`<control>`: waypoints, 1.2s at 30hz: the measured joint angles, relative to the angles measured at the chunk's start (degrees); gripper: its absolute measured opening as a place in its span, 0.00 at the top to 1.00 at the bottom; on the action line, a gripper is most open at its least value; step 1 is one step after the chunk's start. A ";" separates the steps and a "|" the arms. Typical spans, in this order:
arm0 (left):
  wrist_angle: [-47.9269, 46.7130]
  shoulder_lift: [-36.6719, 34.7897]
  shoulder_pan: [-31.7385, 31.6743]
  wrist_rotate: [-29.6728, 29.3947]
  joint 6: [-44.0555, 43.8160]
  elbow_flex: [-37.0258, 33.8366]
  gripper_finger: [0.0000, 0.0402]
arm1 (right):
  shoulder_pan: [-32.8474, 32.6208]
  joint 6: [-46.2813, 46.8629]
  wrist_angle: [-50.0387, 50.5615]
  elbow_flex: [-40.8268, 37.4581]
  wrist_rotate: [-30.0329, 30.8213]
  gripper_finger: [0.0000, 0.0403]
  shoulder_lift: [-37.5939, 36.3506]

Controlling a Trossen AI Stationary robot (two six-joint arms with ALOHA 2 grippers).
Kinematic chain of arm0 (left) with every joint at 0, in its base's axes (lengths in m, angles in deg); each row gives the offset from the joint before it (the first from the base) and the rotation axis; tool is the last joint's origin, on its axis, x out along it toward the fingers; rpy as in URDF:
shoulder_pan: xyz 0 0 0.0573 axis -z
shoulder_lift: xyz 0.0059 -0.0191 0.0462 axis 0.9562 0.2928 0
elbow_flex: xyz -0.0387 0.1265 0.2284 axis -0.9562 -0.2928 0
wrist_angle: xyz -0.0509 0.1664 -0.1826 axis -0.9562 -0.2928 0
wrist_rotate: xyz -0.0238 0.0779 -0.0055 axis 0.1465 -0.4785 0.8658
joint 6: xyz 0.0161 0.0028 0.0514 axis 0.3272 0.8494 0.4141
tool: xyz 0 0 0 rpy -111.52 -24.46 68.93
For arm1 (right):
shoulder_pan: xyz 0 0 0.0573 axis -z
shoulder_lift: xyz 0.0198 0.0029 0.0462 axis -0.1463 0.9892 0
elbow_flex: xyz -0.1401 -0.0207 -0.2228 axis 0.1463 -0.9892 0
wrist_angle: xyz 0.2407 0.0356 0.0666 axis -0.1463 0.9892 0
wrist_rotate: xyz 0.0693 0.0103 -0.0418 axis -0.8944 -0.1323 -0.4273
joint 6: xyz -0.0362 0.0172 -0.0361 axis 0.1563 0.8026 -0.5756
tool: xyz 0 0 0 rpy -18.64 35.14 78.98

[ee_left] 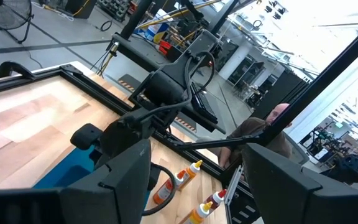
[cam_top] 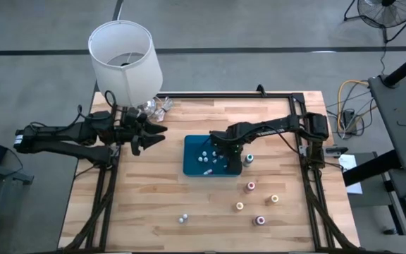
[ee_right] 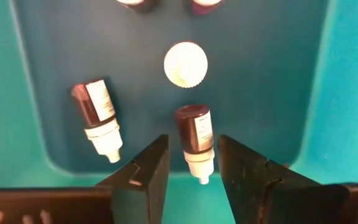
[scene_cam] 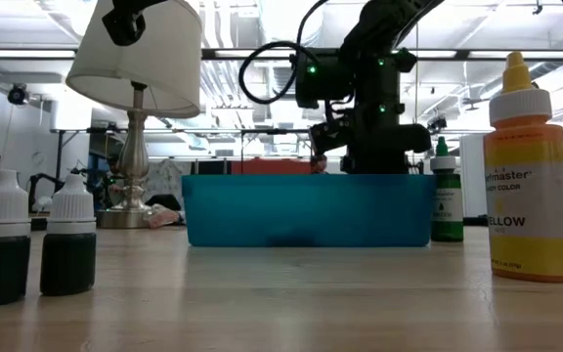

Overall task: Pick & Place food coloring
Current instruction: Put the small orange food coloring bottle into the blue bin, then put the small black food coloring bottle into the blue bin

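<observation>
1. Tray (cam_top: 189, 166): blue, mid-table. The right wrist view shows bottles already in it: two lying flat, one upright seen cap-on (ee_right: 185, 63), and parts of two more at the far edge. These count as placed.
2. Right gripper (cam_top: 224, 156): over the tray. Its jaws stand apart, with a lying bottle (ee_right: 194, 138) between the fingers but not visibly clamped. Judgement: this bottle is just set down, release in progress.
3. Left gripper (cam_top: 149, 138): parked near the table's left edge, beside the lamp (cam_top: 123, 60), jaws wide apart, holding nothing.
4. Outstanding: a green-topped bottle (cam_top: 249, 159) just beside the tray's right wall; four more (cam_top: 251, 186) well apart on the wood toward the front right; two pale-capped bottles (cam_top: 183, 219) near the front edge.
5. Judgement: roughly half done; about seven bottles left to move.
</observation>
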 joint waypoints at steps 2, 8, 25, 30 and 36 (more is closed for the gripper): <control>0.00 0.00 0.00 -0.02 0.00 0.00 0.44 | 0.00 -0.02 0.08 0.04 0.00 0.69 -0.03; 0.01 0.00 0.00 -0.02 -0.28 0.00 0.44 | 0.00 -0.18 0.91 0.36 0.00 0.71 -0.05; 0.04 0.00 0.00 -0.02 -0.05 0.00 0.44 | -2.40 1.65 16.68 21.59 -6.68 0.66 -0.85; -0.07 0.00 0.00 -0.02 -0.10 0.00 0.44 | -7.68 3.74 16.56 28.90 -6.68 0.66 -1.71; -0.42 0.23 0.00 0.14 -1.05 0.00 0.44 | -14.89 8.13 9.20 34.85 -6.64 0.67 -1.71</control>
